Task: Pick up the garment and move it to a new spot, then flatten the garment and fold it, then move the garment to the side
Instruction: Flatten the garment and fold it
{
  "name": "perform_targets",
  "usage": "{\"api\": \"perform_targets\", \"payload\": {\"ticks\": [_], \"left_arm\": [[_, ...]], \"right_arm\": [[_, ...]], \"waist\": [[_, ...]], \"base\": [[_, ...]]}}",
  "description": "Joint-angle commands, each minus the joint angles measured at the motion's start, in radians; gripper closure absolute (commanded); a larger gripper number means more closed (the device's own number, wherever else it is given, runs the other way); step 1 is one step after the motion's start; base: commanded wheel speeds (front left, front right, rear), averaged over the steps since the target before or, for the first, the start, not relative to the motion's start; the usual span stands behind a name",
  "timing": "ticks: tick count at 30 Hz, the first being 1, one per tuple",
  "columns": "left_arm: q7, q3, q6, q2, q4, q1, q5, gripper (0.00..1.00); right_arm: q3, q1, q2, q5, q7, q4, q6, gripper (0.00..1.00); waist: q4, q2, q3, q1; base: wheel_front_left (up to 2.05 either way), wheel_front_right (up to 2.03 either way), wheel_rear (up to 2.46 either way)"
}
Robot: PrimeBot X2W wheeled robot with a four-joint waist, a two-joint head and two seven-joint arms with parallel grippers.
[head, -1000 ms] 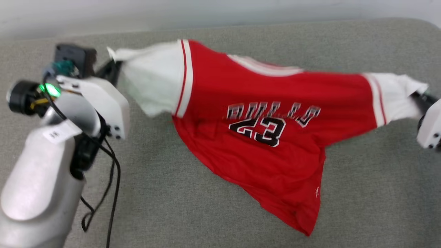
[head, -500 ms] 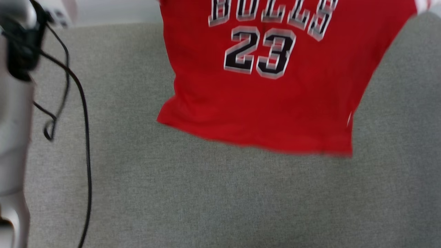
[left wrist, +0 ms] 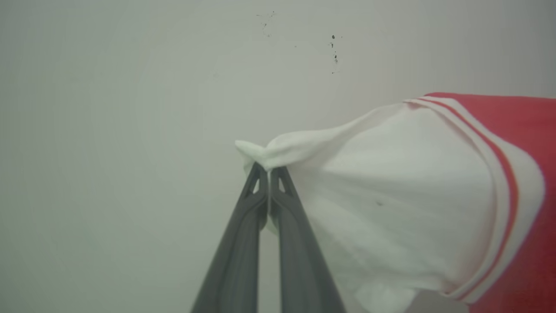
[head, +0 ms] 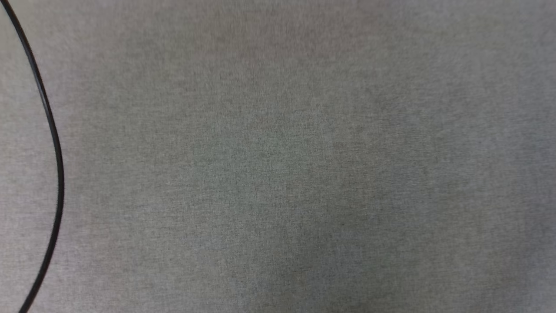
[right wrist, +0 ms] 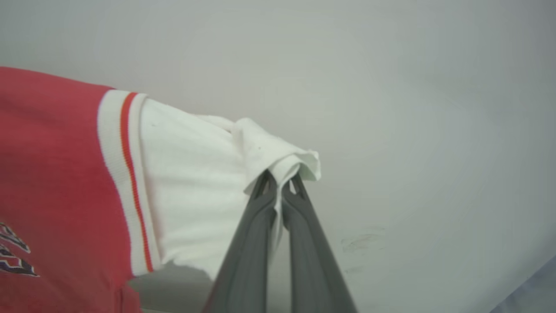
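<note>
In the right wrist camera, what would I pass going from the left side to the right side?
Red body of the garment → red-striped white trim → white sleeve end → right gripper, pinching that sleeve → pale wall.

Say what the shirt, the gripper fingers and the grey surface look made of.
Shirt: thin, soft matte cloth, probably knit; it bunches at the pinch and drapes.
Fingers: smooth matte dark grey, likely plastic or rubber; moulded cut-outs near the tips.
Surface: grey-green textile, perhaps woven; fine heathered grain, no shine.
</note>
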Motion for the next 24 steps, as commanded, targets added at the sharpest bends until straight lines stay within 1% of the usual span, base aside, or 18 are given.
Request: {"api": "perform_targets", "payload": {"ticks": [1,3,6,9,14,16,20,24], "left_arm": [[-0.009,0.002,0.005,0.003,0.015,-0.024,0.006,1.0],[-0.025,-0.003,0.002,-0.001,0.045,-0.069,0.009,1.0],[-0.045,0.003,0.011,-0.008,0.094,-0.113,0.002,1.0],[-0.065,0.004,0.008,-0.013,0.138,-0.136,-0.004,1.0],[-0.099,0.018,-0.007,-0.036,0.213,-0.117,-0.041,1.0],[-0.095,0.029,-0.024,-0.044,0.251,-0.095,-0.069,1.0],[-0.107,0.039,-0.071,-0.055,0.3,-0.045,-0.114,1.0],[-0.141,0.056,-0.106,-0.059,0.327,0.049,-0.158,1.0]], "right_arm": [[-0.002,-0.028,0.001,-0.01,-0.014,0.015,-0.002,1.0],[-0.002,-0.082,0.015,-0.012,-0.032,0.056,-0.002,1.0],[0.026,-0.148,0.036,-0.016,-0.064,0.101,-0.002,1.0],[0.059,-0.194,0.055,-0.013,-0.097,0.143,-0.002,1.0],[0.11,-0.22,0.068,0.002,-0.146,0.22,-0.002,1.0],[0.127,-0.209,0.073,0.016,-0.169,0.251,-0.002,1.0],[0.174,-0.16,0.061,0.058,-0.217,0.297,-0.002,1.0],[0.209,-0.071,0.043,0.122,-0.274,0.306,-0.002,1.0]], "waist": [[0.008,0.0,0.041,-0.0002],[0.017,0.0,0.07,-0.0002],[0.026,0.0,0.111,-0.0002],[0.034,0.0,0.144,-0.0002],[0.051,0.0,0.184,-0.0002],[0.052,0.0,0.186,-0.0002],[0.056,0.0,0.186,-0.0002],[0.057,0.0,0.177,-0.0002]], "base": [[0.0,0.0,0.0],[0.0,0.0,0.0],[0.0,0.0,0.0],[0.0,0.0,0.0],[0.0,0.0,0.0],[0.0,0.0,0.0],[0.0,0.0,0.0],[0.0,0.0,0.0]]}}
